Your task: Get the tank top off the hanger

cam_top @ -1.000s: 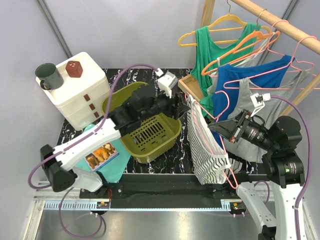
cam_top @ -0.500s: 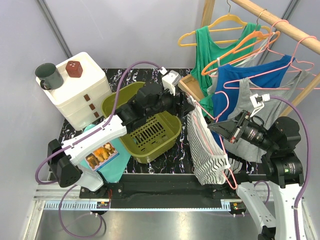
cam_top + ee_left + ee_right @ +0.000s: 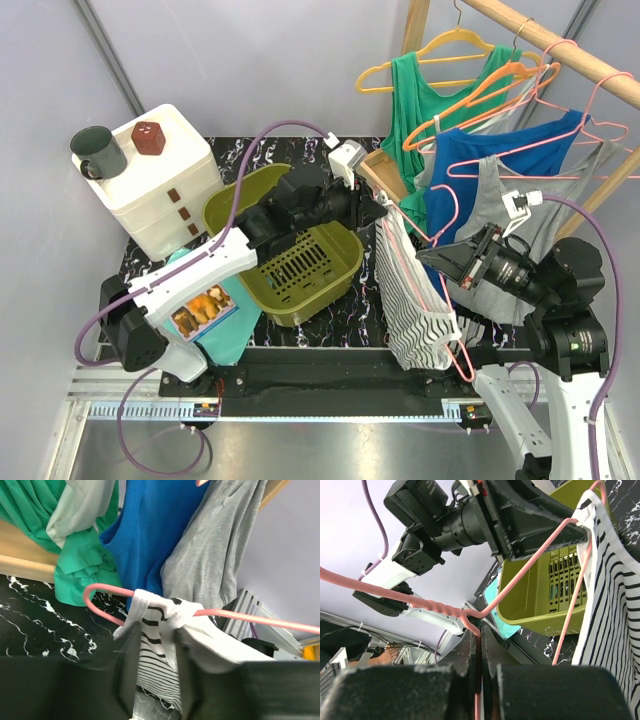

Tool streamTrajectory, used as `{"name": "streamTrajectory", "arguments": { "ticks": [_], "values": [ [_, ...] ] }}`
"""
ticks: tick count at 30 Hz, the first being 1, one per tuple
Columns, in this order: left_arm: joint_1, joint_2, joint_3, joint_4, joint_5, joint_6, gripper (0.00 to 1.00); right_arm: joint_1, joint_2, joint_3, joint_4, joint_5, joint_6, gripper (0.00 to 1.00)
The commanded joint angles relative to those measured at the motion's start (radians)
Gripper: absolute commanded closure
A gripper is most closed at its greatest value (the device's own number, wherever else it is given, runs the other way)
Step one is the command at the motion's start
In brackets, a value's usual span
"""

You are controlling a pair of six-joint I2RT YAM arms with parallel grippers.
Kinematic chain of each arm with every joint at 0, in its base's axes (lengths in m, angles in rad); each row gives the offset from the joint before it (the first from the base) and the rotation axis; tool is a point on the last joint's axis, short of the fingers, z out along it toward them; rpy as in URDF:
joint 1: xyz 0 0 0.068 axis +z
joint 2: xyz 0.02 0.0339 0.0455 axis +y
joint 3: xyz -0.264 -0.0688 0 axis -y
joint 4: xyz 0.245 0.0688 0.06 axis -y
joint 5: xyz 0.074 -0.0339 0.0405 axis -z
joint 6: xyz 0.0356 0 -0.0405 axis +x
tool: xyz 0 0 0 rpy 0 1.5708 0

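Observation:
A black-and-white striped tank top (image 3: 415,300) hangs on a pink wire hanger (image 3: 463,362) over the table's front right. My right gripper (image 3: 440,258) is shut on the hanger's neck and holds it up; in the right wrist view the fingers (image 3: 470,645) pinch the wire (image 3: 435,607), with the tank top (image 3: 615,605) to the right. My left gripper (image 3: 378,208) is at the hanger's far end. In the left wrist view it (image 3: 154,645) is closing, its jaws either side of the bunched strap (image 3: 150,611) on the hanger (image 3: 250,619).
An olive slotted basket (image 3: 300,265) lies under my left arm. A white drawer box (image 3: 165,175) with a dark green mug (image 3: 97,152) stands at the back left. A wooden rail (image 3: 560,50) carries green, blue and grey tops (image 3: 470,165) behind the hanger.
My left arm has reached right and forward, closing its gripper on the strap at the hanger's end. My right gripper has kept its hold on the hanger.

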Motion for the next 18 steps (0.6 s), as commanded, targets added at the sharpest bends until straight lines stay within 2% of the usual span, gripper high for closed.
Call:
{"name": "streamTrajectory", "arguments": {
  "ticks": [1,2,3,13,18],
  "values": [
    [0.017,0.008,0.063,0.016,0.002,0.005,0.82,-0.002,-0.022,0.015,0.063,-0.029,0.023,1.00],
    [0.020,0.010,0.071,0.007,0.001,0.010,0.88,-0.002,-0.025,0.014,0.062,-0.029,0.023,1.00],
    [0.025,0.013,0.078,-0.002,-0.012,0.013,1.00,-0.002,-0.028,0.011,0.062,-0.029,0.023,1.00],
    [0.104,0.073,0.247,-0.114,-0.076,0.003,1.00,-0.001,-0.123,-0.038,0.002,-0.096,-0.034,1.00],
    [0.115,0.125,0.255,-0.139,-0.078,-0.015,1.00,-0.002,-0.142,0.023,0.007,-0.075,-0.064,1.00]
  ]
}}
